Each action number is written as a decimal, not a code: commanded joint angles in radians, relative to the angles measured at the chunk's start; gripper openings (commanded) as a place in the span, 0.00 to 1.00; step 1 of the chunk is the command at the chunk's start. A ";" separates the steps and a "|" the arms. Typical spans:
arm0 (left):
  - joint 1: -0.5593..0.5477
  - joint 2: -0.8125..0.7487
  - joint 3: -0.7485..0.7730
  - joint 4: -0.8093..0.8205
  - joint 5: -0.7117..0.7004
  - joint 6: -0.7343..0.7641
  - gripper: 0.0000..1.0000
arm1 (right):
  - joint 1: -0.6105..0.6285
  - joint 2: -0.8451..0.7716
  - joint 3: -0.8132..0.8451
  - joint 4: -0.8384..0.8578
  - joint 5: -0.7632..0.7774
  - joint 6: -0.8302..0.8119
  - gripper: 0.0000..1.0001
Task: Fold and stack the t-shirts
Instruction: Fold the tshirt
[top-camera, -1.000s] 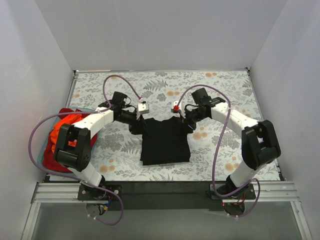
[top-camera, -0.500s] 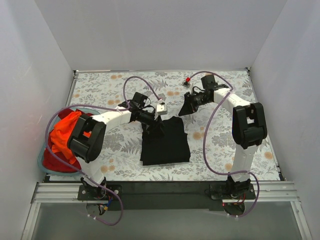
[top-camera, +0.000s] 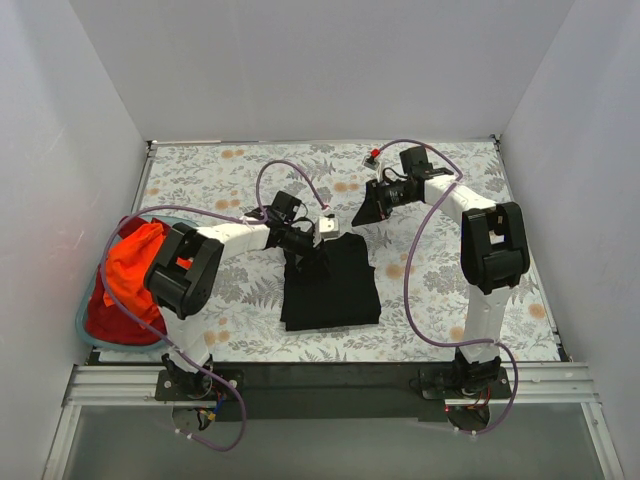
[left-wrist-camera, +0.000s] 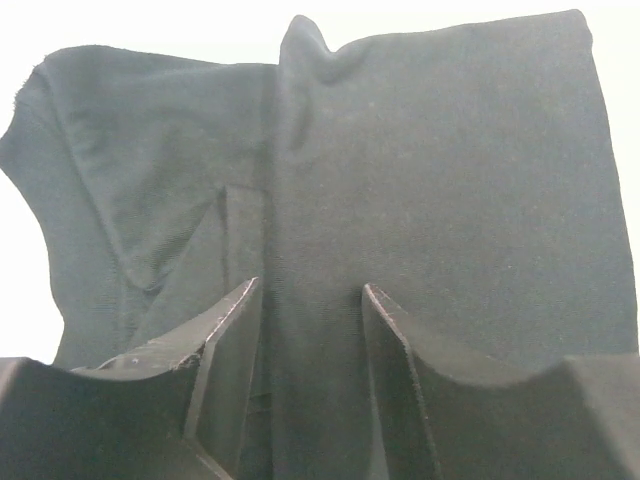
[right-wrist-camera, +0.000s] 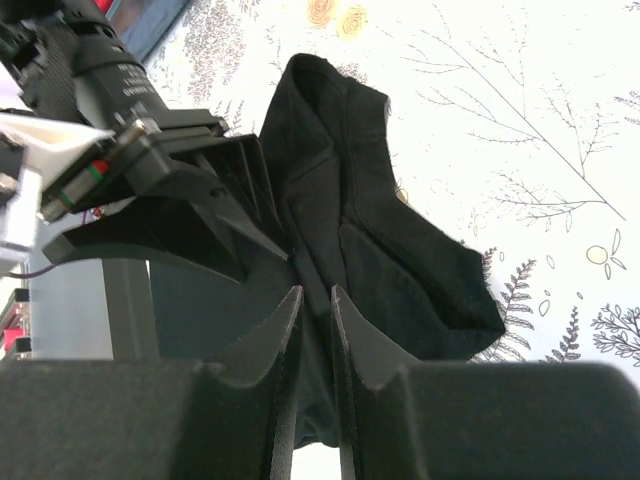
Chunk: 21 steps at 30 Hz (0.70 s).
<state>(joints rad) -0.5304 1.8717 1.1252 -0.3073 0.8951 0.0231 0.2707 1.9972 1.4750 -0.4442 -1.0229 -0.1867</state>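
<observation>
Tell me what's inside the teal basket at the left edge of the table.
Orange-red t-shirts are heaped up in it and spill over the rim of the teal basket. Whatever lies beneath the heap, and the basket's floor, are covered.

Bright, even light falls from overhead and bounces off the white walls, so the arms throw only faint, soft shadows on the counter. The top view is sharp throughout. The left wrist view is blown out to pure white around the black shirt, and the left pincer sits dark and soft-edged. In the right wrist view the right pincer is a murky blur, and the counter beyond glares pale.
</observation>
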 joint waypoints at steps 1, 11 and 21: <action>-0.013 0.000 -0.019 0.023 -0.019 0.031 0.45 | 0.001 -0.008 -0.013 0.019 -0.037 0.000 0.23; -0.023 -0.012 -0.030 0.028 -0.007 0.041 0.13 | 0.002 -0.008 -0.025 0.019 -0.043 -0.011 0.23; -0.071 -0.236 -0.215 0.189 -0.130 0.110 0.00 | 0.051 0.044 0.002 0.028 -0.104 0.004 0.22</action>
<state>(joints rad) -0.5770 1.7473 0.9627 -0.1917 0.8101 0.0734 0.2874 2.0228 1.4536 -0.4377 -1.0725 -0.1860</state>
